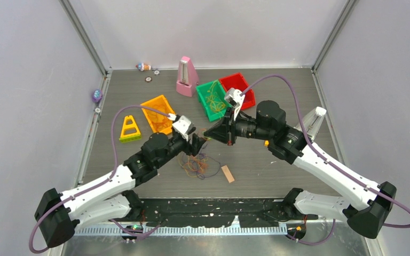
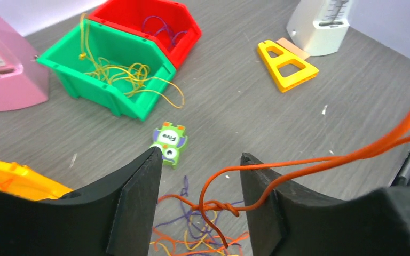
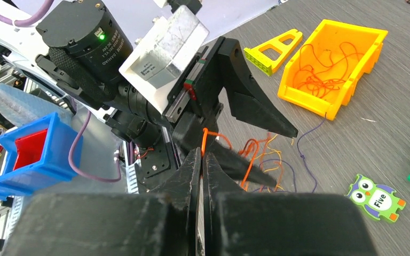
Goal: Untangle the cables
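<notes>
A loose tangle of orange, yellow and purple cables (image 1: 195, 165) lies on the table between the arms. From it one orange cable (image 2: 309, 164) rises slack to the right. My right gripper (image 3: 202, 152) is shut on that orange cable (image 3: 204, 136), high above the tangle (image 3: 264, 160). My left gripper (image 2: 202, 156) hangs open over the pile, a knot of the orange cable (image 2: 221, 207) between its fingers and the strand lying against its right finger (image 2: 261, 202). In the top view the two grippers, left (image 1: 198, 143) and right (image 1: 210, 133), meet tip to tip.
Behind stand a green bin (image 1: 202, 92) with yellow cables, a red bin (image 1: 238, 81), an orange bin (image 1: 159, 101) with orange cables, and a pink metronome (image 1: 186, 77). A yellow triangle (image 1: 130, 129), a white metronome (image 1: 312, 122), a wooden block (image 1: 227, 173) and an owl block (image 2: 169, 143) lie around.
</notes>
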Controlling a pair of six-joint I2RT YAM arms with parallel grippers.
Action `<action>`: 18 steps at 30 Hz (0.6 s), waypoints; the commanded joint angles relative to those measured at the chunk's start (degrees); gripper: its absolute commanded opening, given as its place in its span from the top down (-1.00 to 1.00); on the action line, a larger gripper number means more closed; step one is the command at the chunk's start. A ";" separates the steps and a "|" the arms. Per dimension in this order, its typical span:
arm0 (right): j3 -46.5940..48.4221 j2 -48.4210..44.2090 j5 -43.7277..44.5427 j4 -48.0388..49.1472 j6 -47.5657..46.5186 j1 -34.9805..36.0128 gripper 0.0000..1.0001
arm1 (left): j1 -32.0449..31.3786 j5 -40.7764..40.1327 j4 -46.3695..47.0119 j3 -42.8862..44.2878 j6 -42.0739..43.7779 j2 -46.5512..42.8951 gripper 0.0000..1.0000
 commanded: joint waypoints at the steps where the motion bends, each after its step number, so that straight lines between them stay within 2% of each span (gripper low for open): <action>1: 1.11 0.55 -0.21 3.24 1.32 -0.08 0.87 | -0.12 -4.07 3.66 -0.01 0.99 -2.13 0.12; 4: 0.59 0.59 0.44 3.85 1.79 -0.08 0.82 | -0.12 -4.11 2.69 0.41 1.03 -2.41 0.87; 5: 0.24 0.53 1.12 4.18 1.91 -0.09 0.72 | -0.12 -4.50 2.03 0.60 1.11 -2.49 0.98; 8: -0.94 -0.23 2.78 4.87 2.11 -0.09 0.43 | -0.12 -6.07 0.59 0.42 0.76 -3.12 1.00; 13: -8.13 -2.27 8.22 11.09 3.16 -0.10 -0.50 | -0.12 -8.47 -2.33 0.34 -1.39 -5.28 1.00; 15: -12.33 -3.56 10.47 15.30 4.53 -0.10 -0.74 | -0.03 -9.05 -4.28 1.07 -2.49 -6.10 1.00; 18: -19.74 -3.88 13.17 23.66 5.73 -0.11 -0.88 | 0.45 -9.88 -8.49 3.27 -3.58 -6.99 1.00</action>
